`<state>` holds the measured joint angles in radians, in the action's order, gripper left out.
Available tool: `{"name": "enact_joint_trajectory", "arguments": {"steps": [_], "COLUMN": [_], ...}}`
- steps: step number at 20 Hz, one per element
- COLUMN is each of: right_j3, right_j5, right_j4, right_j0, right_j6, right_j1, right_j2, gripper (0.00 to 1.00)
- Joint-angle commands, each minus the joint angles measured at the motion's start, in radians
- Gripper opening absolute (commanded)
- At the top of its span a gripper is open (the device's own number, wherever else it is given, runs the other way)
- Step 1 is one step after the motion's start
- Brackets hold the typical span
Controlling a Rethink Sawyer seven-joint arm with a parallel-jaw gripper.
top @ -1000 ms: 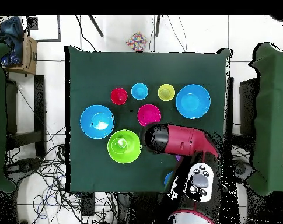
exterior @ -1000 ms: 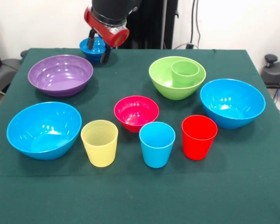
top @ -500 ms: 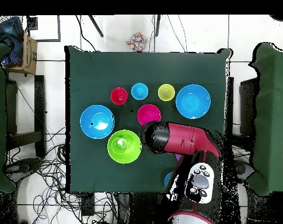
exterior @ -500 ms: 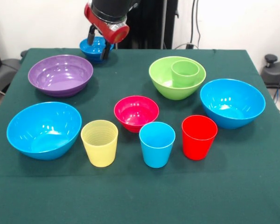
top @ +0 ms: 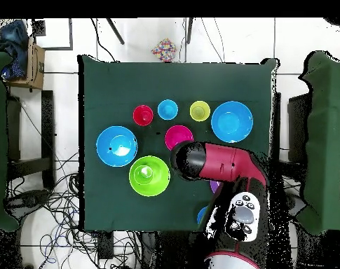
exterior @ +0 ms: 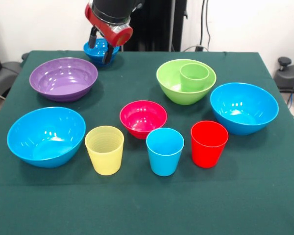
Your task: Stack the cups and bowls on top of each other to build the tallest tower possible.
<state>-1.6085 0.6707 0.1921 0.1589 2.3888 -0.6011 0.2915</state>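
Front view shows the gripper (exterior: pixel 100 48) at about 11 o'clock on the green table (exterior: pixel 264 196), its two dark fingers spread open, high above the table on the near side of the small dark blue bowl (exterior: pixel 97 50) that sits near the far edge; the pads do not touch the rim. Just toward 7 o'clock of that bowl lies the wide purple bowl (exterior: pixel 63 78). At 1 o'clock stands the large lime-green bowl (exterior: pixel 174 88) with the green cup (exterior: pixel 194 76) upright inside it. A large light blue bowl (exterior: pixel 244 107) sits at 3 o'clock and the other light blue bowl (exterior: pixel 46 136) at 8 o'clock. Near the centre is the small pink-red bowl (exterior: pixel 143 118). Along the near side stand three upright cups, apart from one another: the pale yellow ribbed cup (exterior: pixel 105 150), the light blue cup (exterior: pixel 164 151) and the red cup (exterior: pixel 208 143). Overhead, the red arm (top: pixel 221 164) covers the purple bowl and most of the dark blue one.
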Motion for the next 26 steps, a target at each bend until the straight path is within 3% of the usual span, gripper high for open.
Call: {"name": "enact_joint_trajectory", "arguments": {"steps": [1,7,20,26], "right_j3": [0.1,0.144,0.256,0.266], "right_j5": [0.11,0.164,0.272,0.257], "right_j4": [0.008,-0.013,-0.049,-0.082], "right_j0": [-0.004,-0.015,-0.104,-0.118], "right_j6": [-0.055,-0.033,0.105,0.127], "right_j1": [0.059,0.086,0.155,0.169], "right_j2": [-0.127,-0.133,-0.083,-0.079], "gripper": [1.0,1.0,1.0,1.0]}}
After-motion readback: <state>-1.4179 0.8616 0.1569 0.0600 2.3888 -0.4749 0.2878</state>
